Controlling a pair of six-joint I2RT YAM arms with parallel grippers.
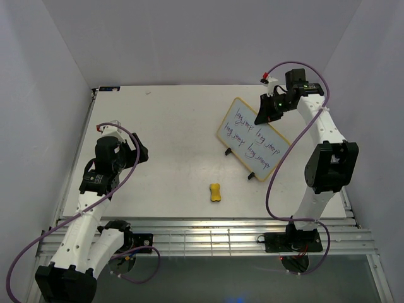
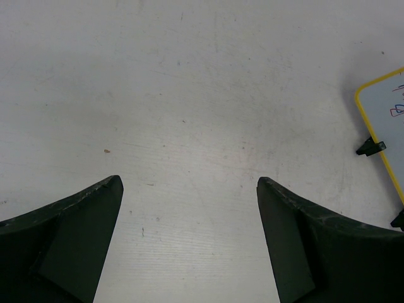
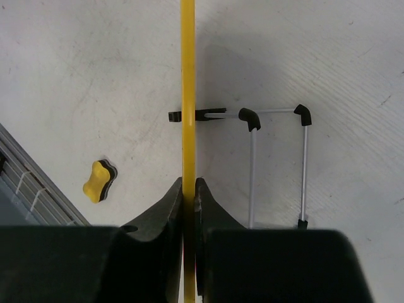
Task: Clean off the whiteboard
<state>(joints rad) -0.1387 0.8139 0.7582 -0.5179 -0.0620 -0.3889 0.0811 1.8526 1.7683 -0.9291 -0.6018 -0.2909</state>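
The whiteboard stands tilted on its black feet at the right of the table, yellow-framed, with purple handwriting across it. My right gripper is shut on its top edge; in the right wrist view the thin yellow frame runs edge-on between my pinched fingers, with the wire stand behind it. A corner of the whiteboard shows at the right of the left wrist view. My left gripper hangs open over bare table at the left, holding nothing.
A small yellow peanut-shaped eraser lies on the table in front of the board, also seen as the eraser in the right wrist view. The metal rail runs along the near edge. Grey walls close in both sides.
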